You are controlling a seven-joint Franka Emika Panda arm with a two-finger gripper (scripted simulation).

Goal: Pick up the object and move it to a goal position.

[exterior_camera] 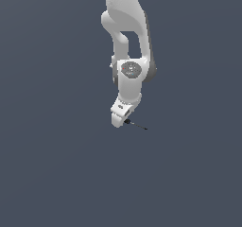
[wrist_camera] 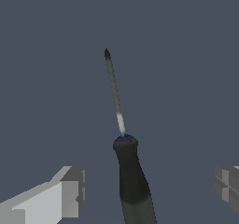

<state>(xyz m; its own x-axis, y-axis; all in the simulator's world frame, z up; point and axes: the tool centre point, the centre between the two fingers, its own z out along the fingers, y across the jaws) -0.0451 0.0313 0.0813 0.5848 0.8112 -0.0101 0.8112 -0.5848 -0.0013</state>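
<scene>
the tabletop (exterior_camera: 52,174) under me is one flat, matte slate-blue plane with no seams, marks or edges in sight; it fills both views and there is no wall or horizon to tell the room by. the light is soft and even, and i see only the faintest shading on the surface.

my arm (exterior_camera: 126,27) comes down from the top of the exterior view, smooth white rounded shells with grey joints, ending low near the surface. in the wrist view my fingers (wrist_camera: 70,192) are spread wide: one blocky pale-grey pad sits on one side, the other (wrist_camera: 228,183) is at the far edge, and neither touches anything.

the screwdriver (wrist_camera: 131,171) lies on the tabletop in the open gap between my fingers, apart from both. its handle is black, rounded and slightly bulging, with a dull rubbery look, and it narrows to a thin blue ring where the shaft begins. the shaft is a slim needle, pale and shiny close to the handle, darker grey along its length, ending in a small dark tip pointing away from me. in the exterior view the tool (exterior_camera: 135,124) is a tiny dark sliver just under my hand, with the shaft toward the exterior view's right.
</scene>
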